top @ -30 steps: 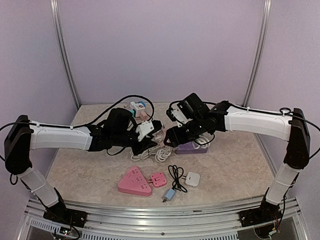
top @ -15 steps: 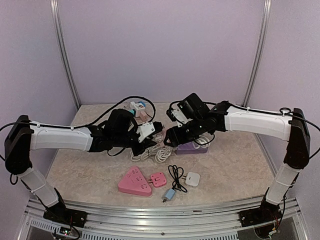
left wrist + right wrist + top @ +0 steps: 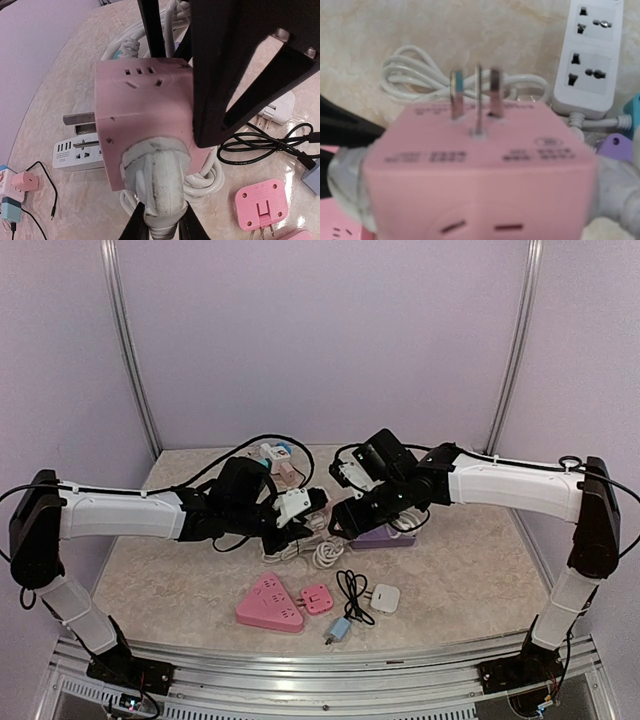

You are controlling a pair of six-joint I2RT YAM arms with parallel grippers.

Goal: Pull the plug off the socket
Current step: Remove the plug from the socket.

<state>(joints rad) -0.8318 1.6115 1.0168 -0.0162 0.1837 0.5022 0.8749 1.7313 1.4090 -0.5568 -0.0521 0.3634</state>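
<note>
1. Socket: pink plastic cube socket adapter (image 3: 145, 95), ctr of left-wrist view, held up betw. both arms. Flat metal prongs stick out of its left face.
2. Plug: white rounded plug (image 3: 156, 172), lower ctr of same view, seated in cube's near face, not yet out.
3. left gripper (image 3: 160, 227), bottom edge of frame. Fingers pinched tight on plug body.
4. right gripper (image 3: 480, 200), about half spread, clamped on opp. sides of cube. Padded fingers (image 3: 342, 190) at left and right edges of right-wrist view.
5. Below/behind cube: coiled white cable (image 3: 420, 75); white power strip (image 3: 587, 60), upper right.
6. Lower ctr of top view, on beige marbled tabletop (image 3: 460, 570): pink triangular socket block (image 3: 268, 604), small pink square adapter (image 3: 317, 597), white square charger (image 3: 385, 597). All apart from the cube.
</note>
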